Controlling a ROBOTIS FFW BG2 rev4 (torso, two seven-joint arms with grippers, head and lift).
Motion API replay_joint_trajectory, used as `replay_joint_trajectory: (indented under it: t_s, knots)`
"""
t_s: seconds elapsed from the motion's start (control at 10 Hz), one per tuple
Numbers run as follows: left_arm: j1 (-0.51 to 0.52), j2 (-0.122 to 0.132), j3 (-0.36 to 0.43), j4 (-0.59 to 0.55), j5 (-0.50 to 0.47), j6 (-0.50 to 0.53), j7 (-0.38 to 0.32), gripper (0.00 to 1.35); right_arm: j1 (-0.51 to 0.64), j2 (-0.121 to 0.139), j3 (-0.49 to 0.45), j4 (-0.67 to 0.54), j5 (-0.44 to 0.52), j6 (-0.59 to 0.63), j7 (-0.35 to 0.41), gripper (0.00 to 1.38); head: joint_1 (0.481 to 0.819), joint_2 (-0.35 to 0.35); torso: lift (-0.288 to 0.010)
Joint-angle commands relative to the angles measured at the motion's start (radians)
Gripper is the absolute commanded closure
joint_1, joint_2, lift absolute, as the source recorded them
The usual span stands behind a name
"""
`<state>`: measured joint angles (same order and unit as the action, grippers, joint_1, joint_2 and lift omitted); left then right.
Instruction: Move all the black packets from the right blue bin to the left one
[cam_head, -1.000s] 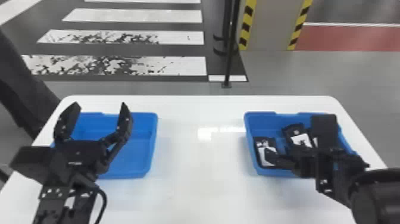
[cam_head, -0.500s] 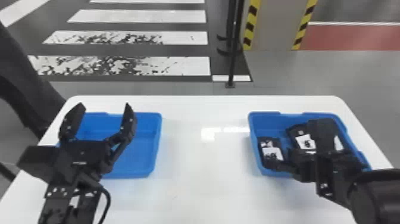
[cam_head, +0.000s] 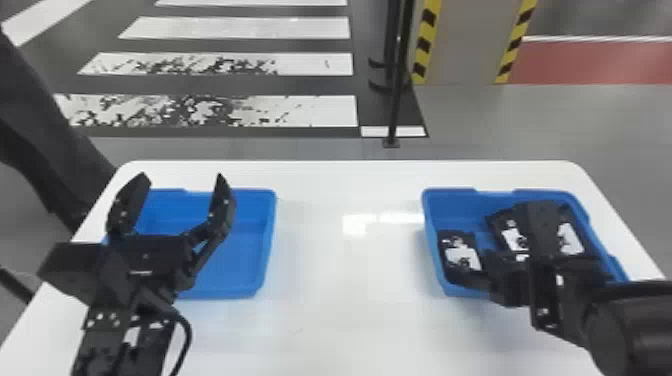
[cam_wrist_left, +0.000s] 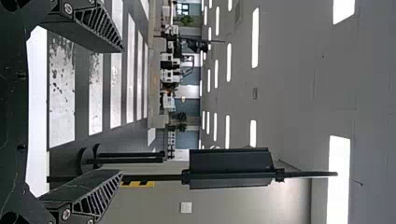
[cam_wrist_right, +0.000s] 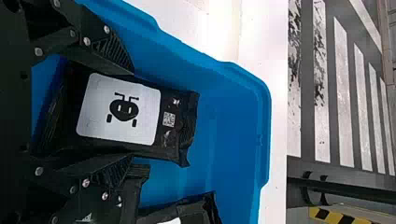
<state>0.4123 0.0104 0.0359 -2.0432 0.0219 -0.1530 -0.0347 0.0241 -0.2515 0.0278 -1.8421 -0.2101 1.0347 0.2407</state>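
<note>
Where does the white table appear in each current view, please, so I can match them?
Head view: the table spreads across the lower half.
Left wrist view: a narrow upright strip near the left edge.
Right wrist view: a band right of the blue bin, also along its upper edge.
Shared landmark: white crosswalk stripes.
</note>
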Motion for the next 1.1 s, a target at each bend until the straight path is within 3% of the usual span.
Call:
replay_joint_trajectory:
  t_s: [0.0, 0.2, 0.3, 0.5, 0.8, 0.9, 1.0]
  knots:
    - [0.000, 0.000, 0.000, 0.000, 0.000, 0.003, -0.001, 0.11, -0.007, -0.002, 0.004, 0.007, -0.003, 0.001, 0.005, 0.71, 0.695, 0.014, -0.140]
    - [0.000, -0.001, 0.000, 0.000, 0.000, 0.006, -0.001, 0.11, -0.005, -0.005, 0.008, -0.005, -0.007, 0.003, 0.014, 0.85, 0.695, 0.017, -0.140]
    - [0.000, -0.001, 0.000, 0.000, 0.000, 0.008, -0.002, 0.11, 0.013, -0.005, 0.008, -0.039, -0.005, -0.026, 0.011, 1.32, 0.695, 0.019, -0.140]
    - [0.002, -0.001, 0.000, 0.005, 0.002, 0.003, -0.002, 0.11, 0.045, -0.003, -0.002, -0.083, -0.071, -0.105, 0.009, 1.29, 0.695, 0.032, -0.140]
    - [0.002, 0.000, -0.018, 0.010, 0.068, -0.043, -0.002, 0.11, 0.118, 0.015, -0.086, -0.137, -0.103, -0.379, -0.001, 1.29, 0.695, 0.037, -0.140]
    - [0.000, 0.003, -0.034, 0.010, 0.112, -0.053, -0.002, 0.11, 0.128, 0.011, -0.090, -0.128, -0.155, -0.478, 0.016, 1.29, 0.695, 0.020, -0.140]
    - [-0.007, 0.008, -0.058, 0.010, 0.176, -0.053, -0.008, 0.11, 0.103, 0.006, -0.090, -0.047, -0.211, -0.642, 0.089, 1.29, 0.695, 0.014, -0.140]
